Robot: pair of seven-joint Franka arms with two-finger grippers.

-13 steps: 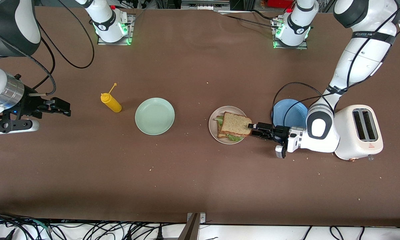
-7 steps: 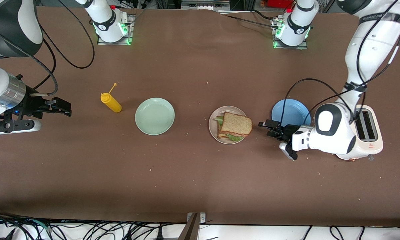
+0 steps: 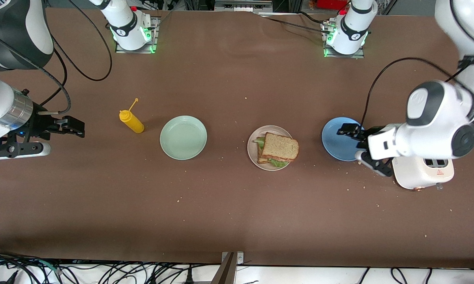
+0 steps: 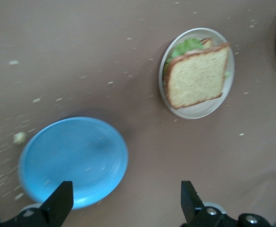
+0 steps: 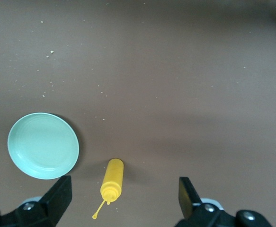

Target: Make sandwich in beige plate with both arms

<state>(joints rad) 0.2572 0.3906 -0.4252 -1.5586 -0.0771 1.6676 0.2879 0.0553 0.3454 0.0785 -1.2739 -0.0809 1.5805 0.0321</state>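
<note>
The beige plate (image 3: 269, 148) sits mid-table and holds the sandwich (image 3: 278, 149): 2 toast slices with lettuce (image 3: 260, 142) showing at the edges, the top slice overhanging the rim toward the left arm's end. In the left wrist view the same plate (image 4: 195, 111) carries the sandwich (image 4: 195, 75), green leaf peeking out from under the bread. The blue plate (image 3: 335, 142) lies beside it toward the left arm's end, with nothing on it but a few crumbs. The mint plate (image 3: 183, 137) sits toward the right arm's end and holds nothing; the yellow bottle (image 3: 132, 121) lies just beside it, farther toward that end. A white toaster (image 3: 424, 173) stands by the blue plate, partly covered by the left arm.

The left gripper (image 3: 351, 138) hangs over the blue plate, jaws spread wide, holding nothing. The right gripper (image 3: 73, 127) waits above bare table at the right arm's end, jaws also wide apart and holding nothing.
</note>
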